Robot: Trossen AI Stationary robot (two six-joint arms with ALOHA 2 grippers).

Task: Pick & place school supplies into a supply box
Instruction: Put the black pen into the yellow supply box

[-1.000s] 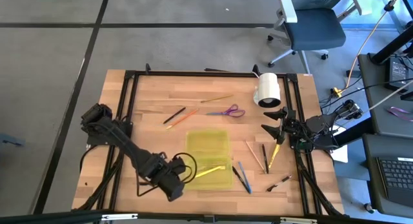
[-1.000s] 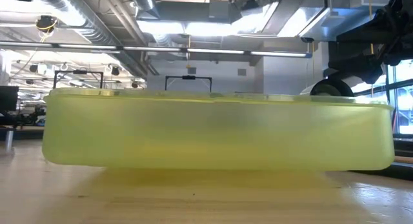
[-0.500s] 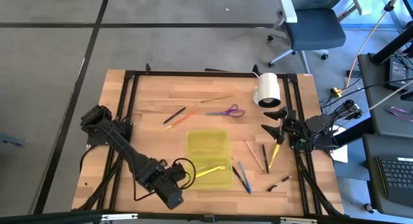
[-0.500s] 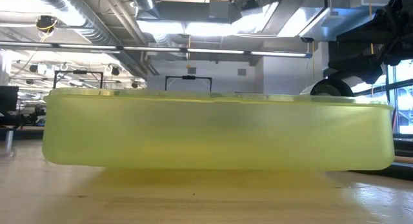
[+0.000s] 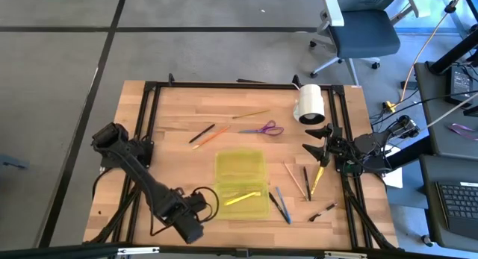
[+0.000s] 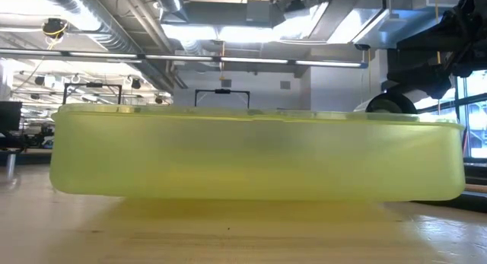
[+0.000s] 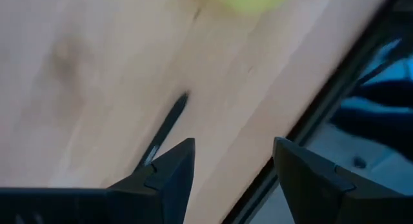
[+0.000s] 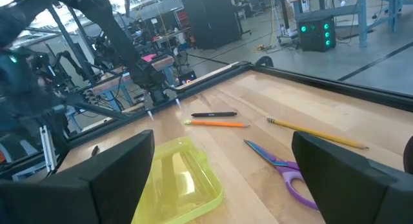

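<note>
The supply box (image 5: 241, 184) lies open at the table's middle, yellow-green and translucent, with a yellow pen (image 5: 240, 198) inside; it fills the low view (image 6: 259, 154). My left gripper (image 5: 193, 214) (image 7: 232, 166) hovers open near the table's near edge, left of the box, holding nothing. My right gripper (image 5: 317, 145) (image 8: 226, 185) waits open at the right edge. Purple scissors (image 5: 263, 128) (image 8: 284, 169), a yellow pencil (image 5: 250, 114), and an orange pen (image 5: 211, 136) and a black pen (image 5: 202, 133) lie flat beyond the box. Several pens and pencils (image 5: 306, 181) lie right of it.
A white cylindrical lamp (image 5: 311, 104) stands at the far right corner. A black frame (image 5: 149, 125) rims the tabletop. Bare wood shows left of the box and along the far edge. An office chair (image 5: 358, 27) stands off the table, and my left arm's cable loops by the box.
My left gripper has drawn back from the box's near left side toward the table's near edge and a little left. The yellow pen stays in the box. The right arm has kept still.
</note>
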